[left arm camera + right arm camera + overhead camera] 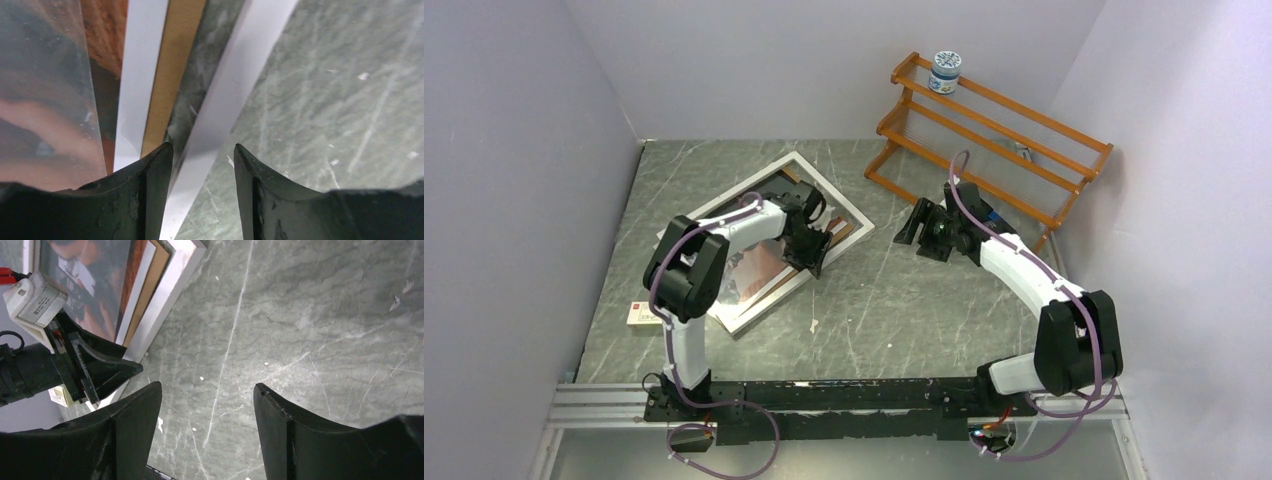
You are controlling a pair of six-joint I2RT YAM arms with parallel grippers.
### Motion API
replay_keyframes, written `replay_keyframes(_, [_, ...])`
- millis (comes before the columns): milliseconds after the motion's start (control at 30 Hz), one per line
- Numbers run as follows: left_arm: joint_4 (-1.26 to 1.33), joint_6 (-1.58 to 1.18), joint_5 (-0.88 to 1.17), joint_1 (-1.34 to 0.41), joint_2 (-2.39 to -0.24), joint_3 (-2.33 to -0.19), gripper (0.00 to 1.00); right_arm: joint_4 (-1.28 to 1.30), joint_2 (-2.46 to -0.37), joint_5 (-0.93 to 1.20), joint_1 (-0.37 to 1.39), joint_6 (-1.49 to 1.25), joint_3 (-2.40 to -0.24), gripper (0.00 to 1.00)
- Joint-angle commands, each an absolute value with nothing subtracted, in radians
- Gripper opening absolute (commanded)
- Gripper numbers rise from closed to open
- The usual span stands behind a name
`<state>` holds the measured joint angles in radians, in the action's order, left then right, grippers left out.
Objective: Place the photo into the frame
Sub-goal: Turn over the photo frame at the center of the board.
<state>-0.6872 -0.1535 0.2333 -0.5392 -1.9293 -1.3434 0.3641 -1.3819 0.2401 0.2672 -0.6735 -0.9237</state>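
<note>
top view, frame [729, 193]: lying flat and skewed on the table [874, 320], left of centre.
top view, photo [759, 272]: lying picture-up within the frame's outline, partly under the left arm. I cannot tell whether it is seated.
top view, doing it well: the step is probably gripping the frame's right side, so the left gripper [816, 250] is best kept low and square to that edge. The right gripper [916, 228] is idling over bare table, free to steady the frame.
left wrist, left gripper [202, 150]: fingers [155, 170] standing partly apart, straddling the frame's [225, 100] white edge. A sliver of table is showing beside the right finger, so it is not pinching anything.
left wrist, photo [105, 30]: showing orange-brown inboard of that edge. Closing gently should be sparing the thin print.
right wrist, right gripper [207, 387]: jaws standing wide, empty, hovering over marble.
right wrist, frame [175, 280]: corner showing upper left, with the left gripper [100, 372] sitting at its edge.
</note>
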Motion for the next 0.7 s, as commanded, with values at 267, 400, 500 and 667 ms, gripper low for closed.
replay_keyframes(267, [-0.712,-0.229,-0.061,-0.662,-1.997,-1.349,0.35,0.309,-1.314,0.229,0.269,-0.713,-0.839,0.71])
replay_keyframes(400, [-0.733,-0.229,-0.036,-0.662,-1.968,-1.384,0.15,0.307,-1.29,0.239,0.269,-0.723,-0.825,0.71])
replay_keyframes(500, [-0.782,-0.201,-0.018,-0.662,-1.952,-1.451,0.03,0.294,-1.274,0.265,0.269,-0.735,-0.822,0.72])
replay_keyframes(667, [-0.875,-0.139,-0.037,-0.654,-1.939,-1.586,0.03,0.245,-1.26,0.325,0.274,-0.789,-0.821,0.78])
